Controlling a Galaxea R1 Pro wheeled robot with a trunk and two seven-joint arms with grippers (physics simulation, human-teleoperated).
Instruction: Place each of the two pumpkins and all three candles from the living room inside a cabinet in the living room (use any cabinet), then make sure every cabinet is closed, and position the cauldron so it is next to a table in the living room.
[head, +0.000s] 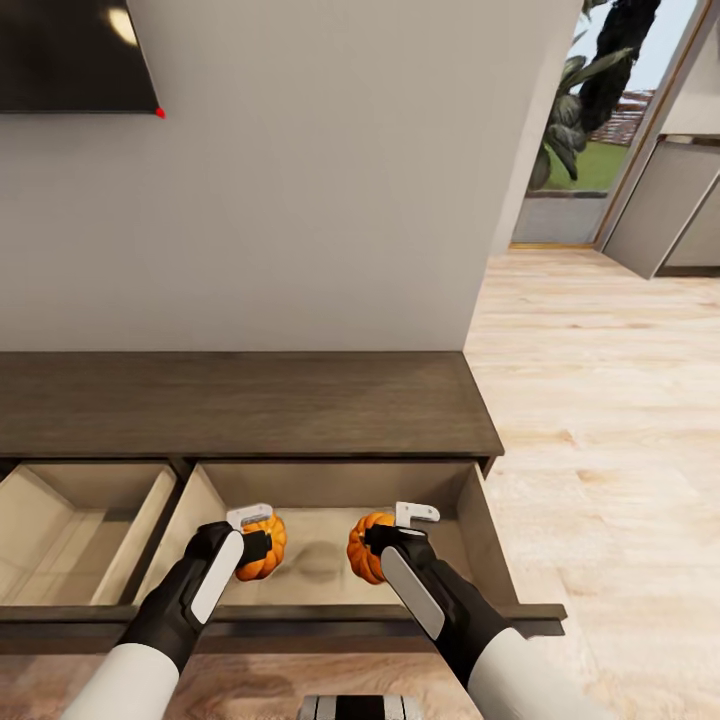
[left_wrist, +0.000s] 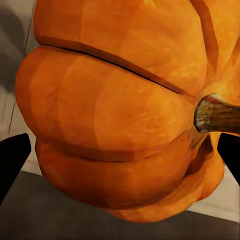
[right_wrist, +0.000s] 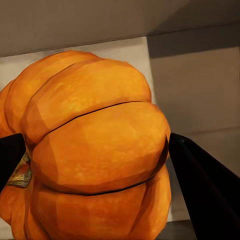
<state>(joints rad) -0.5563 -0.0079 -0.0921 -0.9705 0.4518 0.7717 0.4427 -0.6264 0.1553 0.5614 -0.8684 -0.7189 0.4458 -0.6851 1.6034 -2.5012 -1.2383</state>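
The long dark-brown cabinet (head: 240, 400) stands against the wall with two drawers pulled out toward me. Over the pale floor of the right drawer (head: 320, 510), my left gripper (head: 256, 546) is shut on an orange pumpkin (head: 273, 545). Close beside it, my right gripper (head: 386, 545) is shut on a second orange pumpkin (head: 360, 552). In the left wrist view the pumpkin (left_wrist: 115, 110) sits between the dark fingertips (left_wrist: 12, 160), its brown stem (left_wrist: 215, 115) to one side. The right wrist view has the other pumpkin (right_wrist: 95, 150) held between the fingers (right_wrist: 200, 190). No candles or cauldron are in view.
The left drawer (head: 80, 540) is open with nothing in it. A dark TV screen (head: 70, 50) hangs on the wall above. Light wood floor (head: 600, 450) stretches to the right toward a glass door with plants (head: 590, 120) and a grey panel (head: 670, 210).
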